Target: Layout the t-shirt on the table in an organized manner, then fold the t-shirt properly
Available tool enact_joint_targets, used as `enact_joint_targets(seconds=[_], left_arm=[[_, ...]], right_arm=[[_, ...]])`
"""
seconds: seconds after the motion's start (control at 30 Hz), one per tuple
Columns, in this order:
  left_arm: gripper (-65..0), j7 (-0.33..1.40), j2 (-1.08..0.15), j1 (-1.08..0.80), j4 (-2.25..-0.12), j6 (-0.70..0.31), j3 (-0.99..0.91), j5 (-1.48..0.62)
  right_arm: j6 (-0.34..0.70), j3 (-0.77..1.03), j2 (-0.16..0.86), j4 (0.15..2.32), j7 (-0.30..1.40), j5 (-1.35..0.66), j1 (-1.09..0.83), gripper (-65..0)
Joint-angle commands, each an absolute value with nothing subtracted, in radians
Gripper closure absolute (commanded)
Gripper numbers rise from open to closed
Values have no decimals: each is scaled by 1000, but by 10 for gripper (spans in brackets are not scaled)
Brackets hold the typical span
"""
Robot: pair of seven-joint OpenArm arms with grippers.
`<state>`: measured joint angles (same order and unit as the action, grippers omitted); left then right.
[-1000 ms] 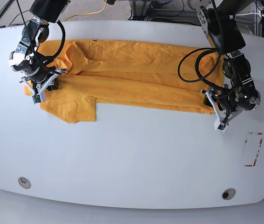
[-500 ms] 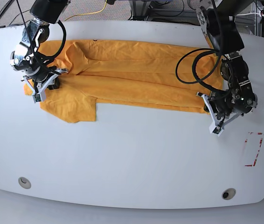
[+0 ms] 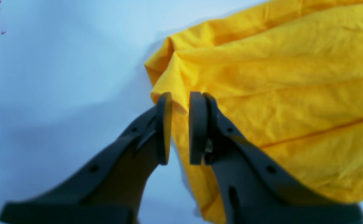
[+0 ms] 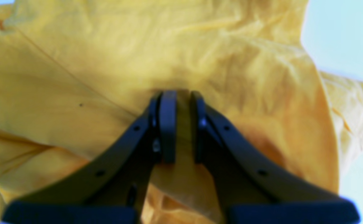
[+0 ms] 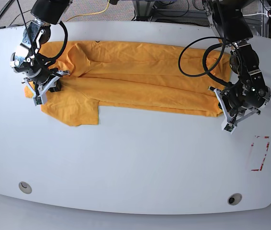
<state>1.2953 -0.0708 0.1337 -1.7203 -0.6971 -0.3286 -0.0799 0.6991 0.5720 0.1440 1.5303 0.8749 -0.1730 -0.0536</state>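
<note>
I can see no words or labels on the soft, wrinkly orange-yellow t-shirt, which lies in a long folded strip across the far half of the big white table. My left pincer is almost shut, pinching the shirt's corner edge. My right pincer is squeezed on a fold at the other end.

light: bright, even overhead
shadows: soft, left of left gripper
blur: wrist views soft; fingers out of focus
</note>
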Motion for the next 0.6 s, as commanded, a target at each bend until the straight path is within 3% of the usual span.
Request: enact_joint_targets(seconds=[0.0, 0.27, 0.5, 0.57], left_arm=[[-76, 1308, -102, 139, -1764, -698, -331, -84], [-103, 1308, -105, 139, -1764, -698, -340, -84], [-318, 1310, -99, 179, -1761, -698, -427, -82], [-354, 1310, -85, 191, -1753, -698, -458, -82]], right_arm=[[698, 573, 156, 1541, 872, -179, -44, -81], [698, 572, 156, 1541, 872, -179, -44, -81], [698, 570, 156, 1541, 872, -179, -44, -81], [698, 570, 156, 1541, 872, -179, -44, -81]])
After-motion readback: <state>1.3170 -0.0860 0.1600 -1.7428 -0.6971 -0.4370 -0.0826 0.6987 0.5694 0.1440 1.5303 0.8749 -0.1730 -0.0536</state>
